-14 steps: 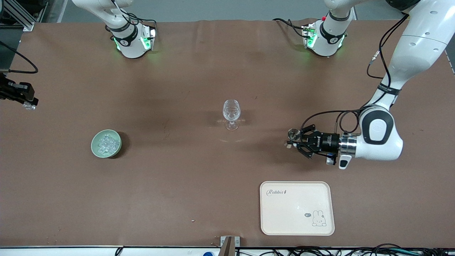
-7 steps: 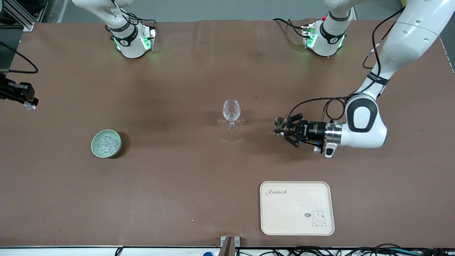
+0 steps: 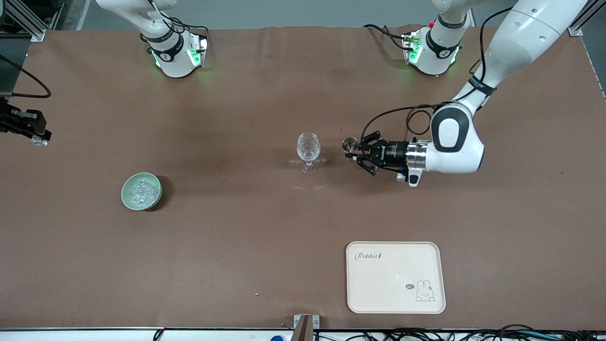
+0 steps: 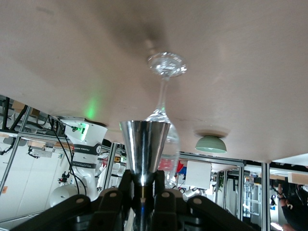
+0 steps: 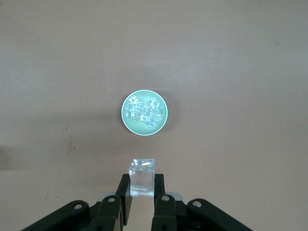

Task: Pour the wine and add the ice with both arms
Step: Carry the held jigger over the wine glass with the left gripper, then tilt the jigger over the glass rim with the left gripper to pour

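A clear stemmed wine glass stands mid-table. My left gripper is shut on a small steel jigger, held upright in the air close beside the glass, toward the left arm's end. In the left wrist view the jigger sits in my gripper with the glass just past it. My right gripper is shut on a clear ice cube high over the table's right-arm end. The right wrist view shows the cube in that gripper.
A green bowl of several ice chunks sits toward the right arm's end, nearer the camera than the glass; it also shows in the right wrist view. A cream rabbit tray lies near the front edge.
My left gripper has carried the jigger across toward the wine glass, now close beside it. The right gripper with its ice cube has not moved.
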Controlling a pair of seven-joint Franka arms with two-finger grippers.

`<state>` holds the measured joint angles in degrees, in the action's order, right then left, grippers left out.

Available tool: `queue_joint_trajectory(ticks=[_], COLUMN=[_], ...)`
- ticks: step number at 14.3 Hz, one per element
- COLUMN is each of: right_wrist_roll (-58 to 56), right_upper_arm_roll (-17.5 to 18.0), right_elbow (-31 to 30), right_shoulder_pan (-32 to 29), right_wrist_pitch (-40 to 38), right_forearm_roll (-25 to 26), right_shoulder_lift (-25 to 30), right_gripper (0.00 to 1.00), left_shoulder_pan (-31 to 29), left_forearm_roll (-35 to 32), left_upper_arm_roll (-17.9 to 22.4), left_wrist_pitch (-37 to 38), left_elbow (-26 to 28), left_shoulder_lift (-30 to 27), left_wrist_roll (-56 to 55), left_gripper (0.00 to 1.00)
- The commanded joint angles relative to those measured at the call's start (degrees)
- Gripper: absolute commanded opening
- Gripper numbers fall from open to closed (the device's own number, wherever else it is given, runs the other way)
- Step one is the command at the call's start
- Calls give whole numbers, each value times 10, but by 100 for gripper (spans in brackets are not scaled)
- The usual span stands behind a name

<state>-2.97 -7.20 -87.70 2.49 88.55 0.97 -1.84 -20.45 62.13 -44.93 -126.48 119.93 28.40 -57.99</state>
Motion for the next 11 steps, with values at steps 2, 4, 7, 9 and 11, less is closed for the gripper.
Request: queue_joint_trajectory(ticks=[2,4,7,9,11], right_wrist_roll=[2,2,2,2,2], right_upper_arm_roll=[3,3,3,3,3], right_elbow=[-15,-15,-15,-15,-15], right_shoulder_pan=[0,0,0,0,0], right_wrist_pitch=[4,4,4,4,3], right_forearm_roll=[7,7,7,7,7], right_shoulder_lift=[14,14,14,14,14], right_gripper=[4,3,3,3,3], left_shoulder_pan=[-7,-6,-6,-5,-4], left_forearm_roll=[30,32,51,52,52], left_upper_arm_roll=[-52,-66,-97,-108,-116], left_wrist_pitch=[-50,-64,-86,-95,-102], left_elbow=[50,50,50,50,50], left_shoulder_lift=[-50,-49,-49,-48,-48], left_wrist_roll=[-58,-99,-148,-189,-221], left_gripper=[0,0,0,0,0])
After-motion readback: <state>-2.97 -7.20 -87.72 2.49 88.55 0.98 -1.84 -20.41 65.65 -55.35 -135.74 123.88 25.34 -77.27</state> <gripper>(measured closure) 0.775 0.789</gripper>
